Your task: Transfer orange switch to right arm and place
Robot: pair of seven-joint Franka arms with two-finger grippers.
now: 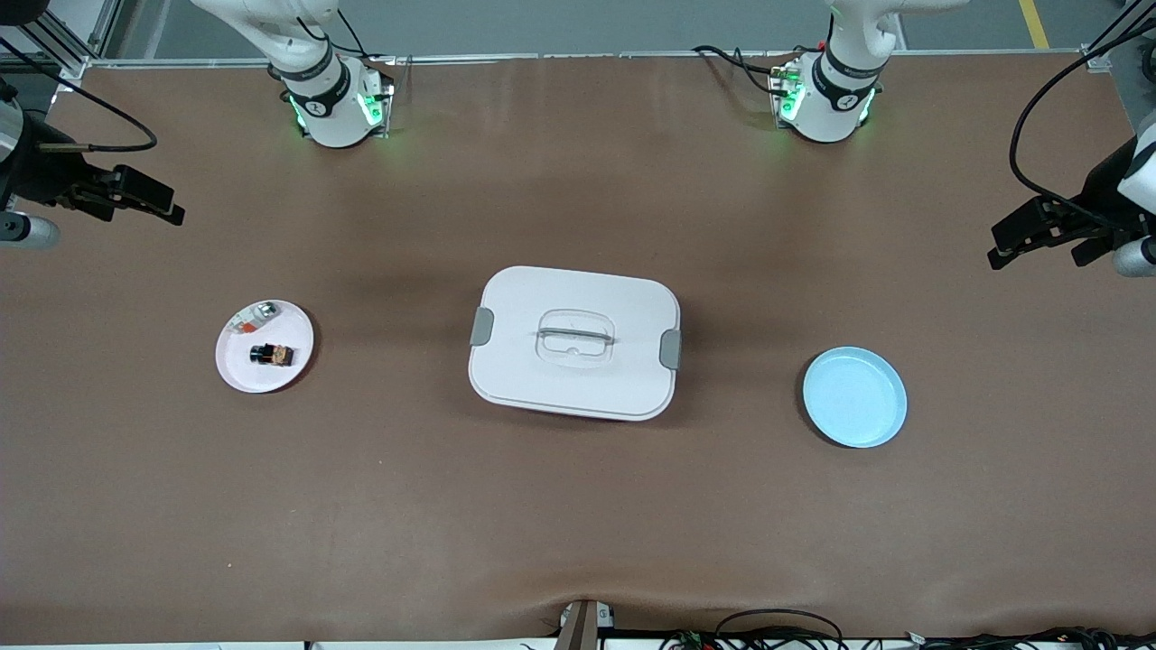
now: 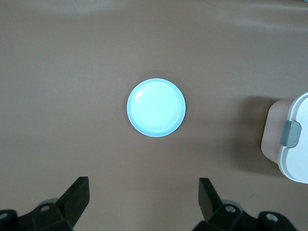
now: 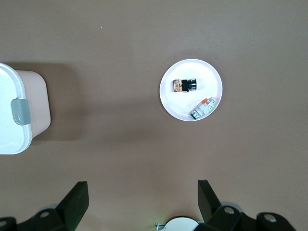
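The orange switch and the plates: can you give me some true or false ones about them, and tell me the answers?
1. The orange switch lies on the white plate. True.
2. The blue plate has a part on it. False: nothing lies on it.
3. The white box sits between the two plates. True.
4. The left claw holds the switch. False: it is open and holds nothing, up over the left arm's end of the table.
5. The right claw is shut. False: it is open too.
6. A small silvery-clear part shares the white plate. True.
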